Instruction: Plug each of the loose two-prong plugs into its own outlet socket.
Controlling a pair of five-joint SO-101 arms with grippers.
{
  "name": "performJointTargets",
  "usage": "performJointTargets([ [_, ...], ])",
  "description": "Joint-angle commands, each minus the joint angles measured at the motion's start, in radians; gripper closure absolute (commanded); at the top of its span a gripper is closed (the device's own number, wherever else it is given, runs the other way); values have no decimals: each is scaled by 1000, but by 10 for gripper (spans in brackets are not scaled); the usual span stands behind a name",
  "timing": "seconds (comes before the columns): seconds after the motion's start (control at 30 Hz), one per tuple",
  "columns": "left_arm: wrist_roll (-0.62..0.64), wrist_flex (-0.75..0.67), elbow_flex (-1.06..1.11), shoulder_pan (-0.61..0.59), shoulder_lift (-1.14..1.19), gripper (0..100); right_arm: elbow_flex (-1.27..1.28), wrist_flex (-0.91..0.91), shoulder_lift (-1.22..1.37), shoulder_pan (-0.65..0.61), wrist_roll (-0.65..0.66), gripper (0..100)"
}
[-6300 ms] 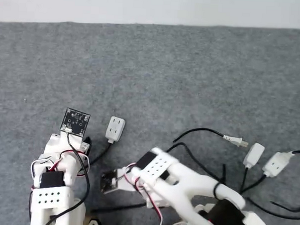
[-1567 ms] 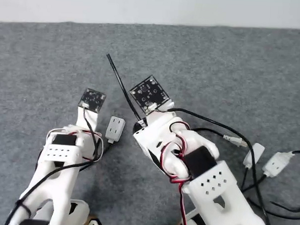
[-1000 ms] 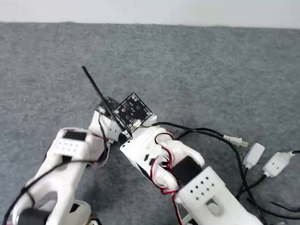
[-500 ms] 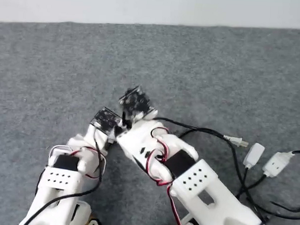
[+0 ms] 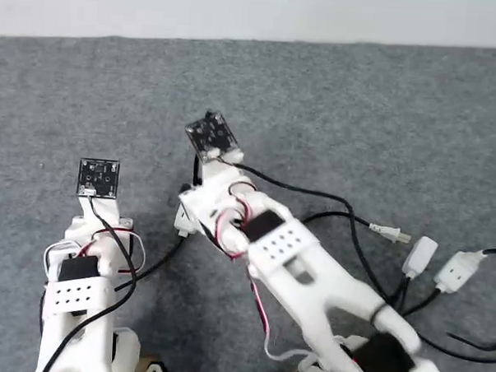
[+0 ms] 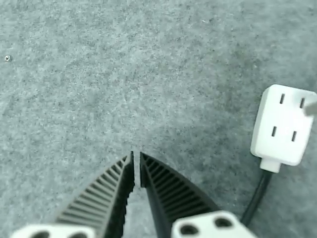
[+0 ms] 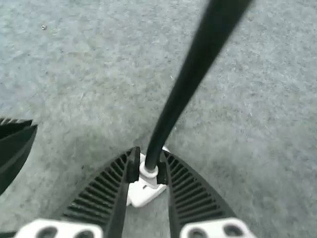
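Our right gripper [image 7: 147, 166] clamps a white plug [image 7: 143, 192] above the grey carpet [image 7: 74, 74]; our left gripper [image 6: 136, 159], all but closed and empty, hovers near the white outlet socket [image 6: 282, 126].

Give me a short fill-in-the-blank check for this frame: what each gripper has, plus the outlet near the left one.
1. The right gripper is shut on a white plug whose cord is ___.
2. The left gripper is shut and holds ___.
3. The white outlet lying on the carpet near the left gripper shows ___ slots.

Missing words: black; nothing; four.
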Motion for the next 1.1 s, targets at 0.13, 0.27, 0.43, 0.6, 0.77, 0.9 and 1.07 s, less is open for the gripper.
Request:
performJointTargets([
  [0.13,12,-29,-51,-8,-21,987,-167,-21,145,44,-6,991],
  [0.27,11,-29,-51,-8,-21,987,-169,-22,156,48,-11,991],
  [0.43,11,-29,-51,-8,-21,987,-166,-22,159,50,-11,991],
  [0.6,11,-29,-50,-8,-20,987,-175,-25,216,51,-11,991],
  [0.77,9,-29,-50,-8,-18,987,-183,-39,236,48,-11,991],
  [0.9,9,-29,-50,-8,-18,987,-180,-38,234,48,-11,991],
  [1.07,9,-28,-50,-8,-17,987,-178,-41,234,51,-11,990],
])
